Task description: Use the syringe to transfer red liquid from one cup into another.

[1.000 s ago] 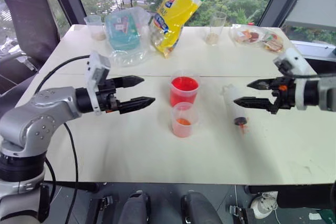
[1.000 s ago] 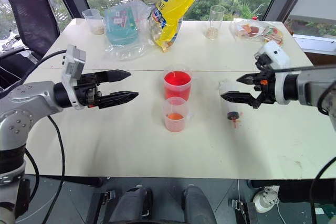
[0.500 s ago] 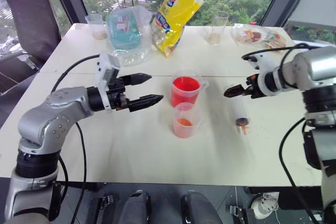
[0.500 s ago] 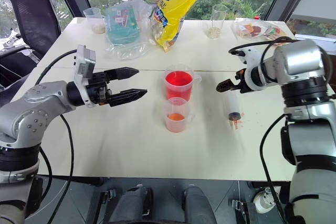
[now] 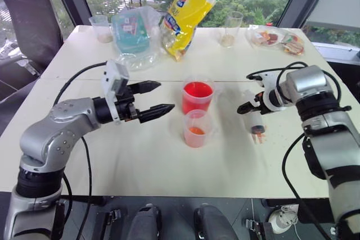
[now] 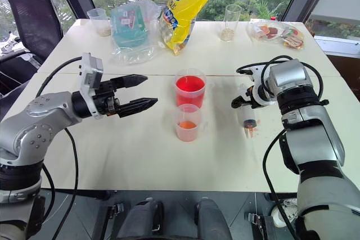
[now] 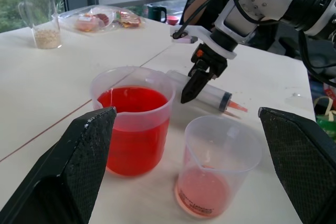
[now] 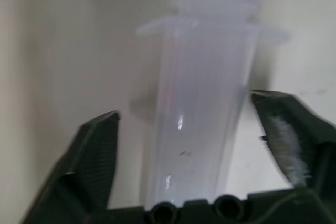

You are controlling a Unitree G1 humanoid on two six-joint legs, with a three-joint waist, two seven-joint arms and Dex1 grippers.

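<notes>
Right wrist view: syringe (image 8: 202, 114) between right pincer (image 8: 199, 150) fingers | untouched

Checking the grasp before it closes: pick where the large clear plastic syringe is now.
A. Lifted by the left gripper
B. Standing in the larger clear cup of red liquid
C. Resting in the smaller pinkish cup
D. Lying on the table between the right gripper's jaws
D: the large clear plastic syringe lies flat on the pale table, its barrel between the jaws of the right gripper, a gap showing each side.
</notes>
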